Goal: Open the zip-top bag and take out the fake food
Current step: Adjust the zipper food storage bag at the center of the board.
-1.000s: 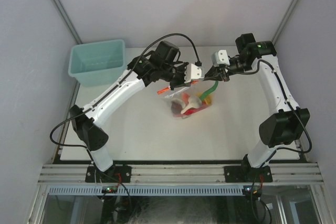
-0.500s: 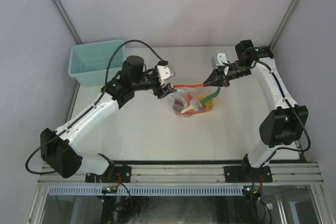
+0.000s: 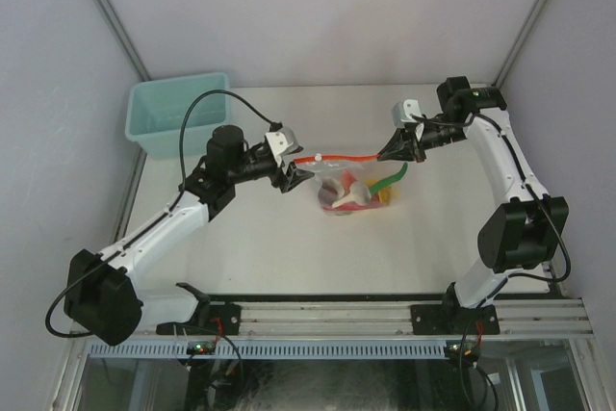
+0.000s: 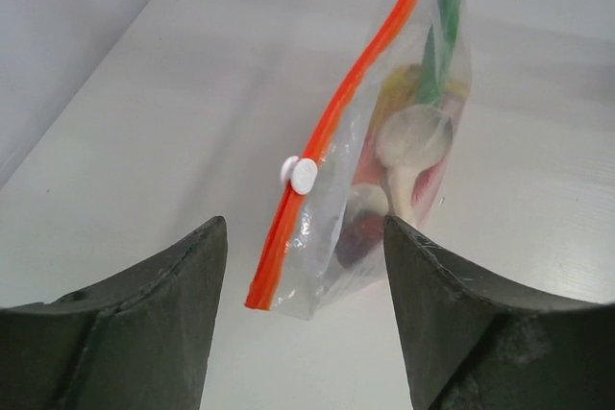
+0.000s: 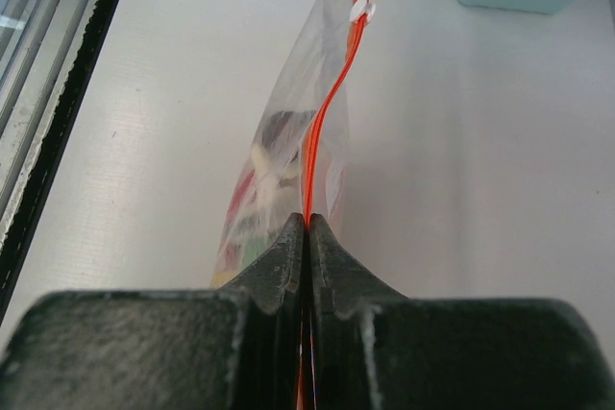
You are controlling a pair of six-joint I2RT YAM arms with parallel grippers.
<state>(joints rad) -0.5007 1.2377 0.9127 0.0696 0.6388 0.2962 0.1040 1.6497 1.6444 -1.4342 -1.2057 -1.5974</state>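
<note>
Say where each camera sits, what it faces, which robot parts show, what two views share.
Top external: above, behind bases; looks down on table, bin, bag; both arms show.
Left wrist: on left arm, faces bag's corner; open left gripper shows.
Right wrist: on right arm, faces along zip; right gripper shut on bag.
Shared: both wrists see the slider.

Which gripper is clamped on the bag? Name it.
The right gripper: shut on the zip-top bag at its red strip; the left gripper stands open.
</note>
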